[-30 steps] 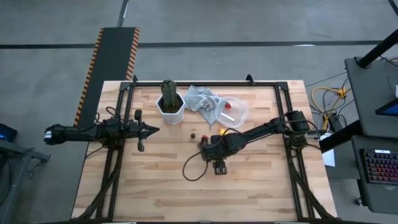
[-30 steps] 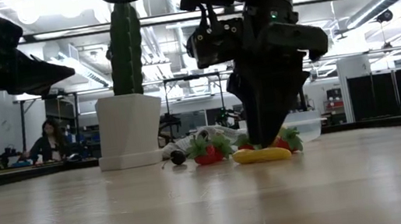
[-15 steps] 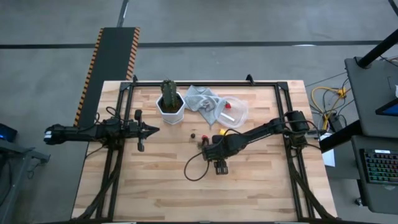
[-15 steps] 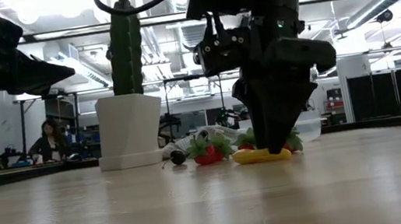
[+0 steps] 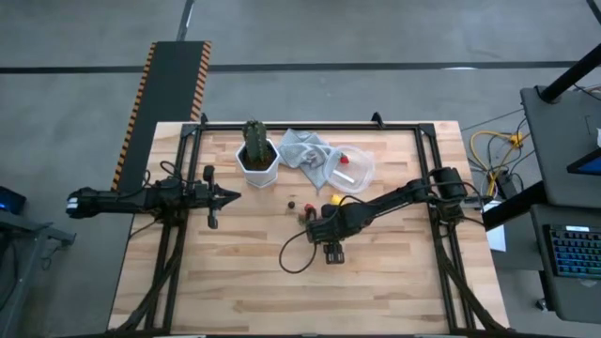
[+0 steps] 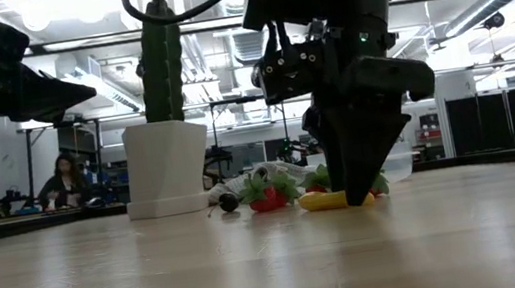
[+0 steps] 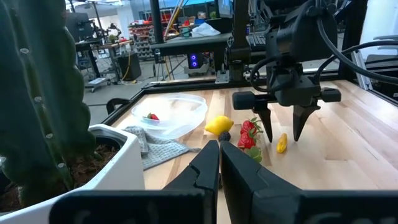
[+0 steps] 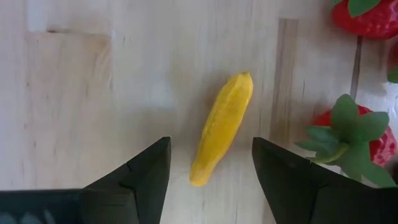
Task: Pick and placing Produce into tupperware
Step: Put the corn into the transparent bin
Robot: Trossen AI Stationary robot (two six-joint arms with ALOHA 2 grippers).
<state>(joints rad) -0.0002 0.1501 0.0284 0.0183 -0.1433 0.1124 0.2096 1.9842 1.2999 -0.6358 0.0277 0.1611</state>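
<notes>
One long yellow piece of produce (image 8: pixel 222 129) is seen lying flat on the wooden table (image 5: pixel 235 272), and it is framed by the right gripper (image 8: pixel 210 168), whose two fingers (image 8: pixel 137 177) are held apart on either side of it without touching it; nothing is gripped. In the left wrist view, the same yellow piece (image 7: pixel 282 144) is shown below the spread fingertips of the right gripper (image 7: pixel 282 127), near the table's middle. Just beside it, at least two red strawberries (image 7: pixel 249 133) with green leaves are counted, along with one rounder yellow lemon-like piece (image 7: pixel 218 126) and one dark piece (image 7: pixel 225 136) touching it. One clear round tupperware (image 7: pixel 169 114) is placed farther back, toward the table's far edge, and one strawberry (image 7: pixel 152 116) is already held inside it. One grey cloth (image 7: pixel 155 148) is spread between the tupperware and one white pot (image 5: pixel 257 165) bearing one green cactus (image 6: pixel 161 62). The left gripper (image 7: pixel 219 168) is kept at the left side of the table, well apart from the produce, its fingers pressed together and holding nothing.
</notes>
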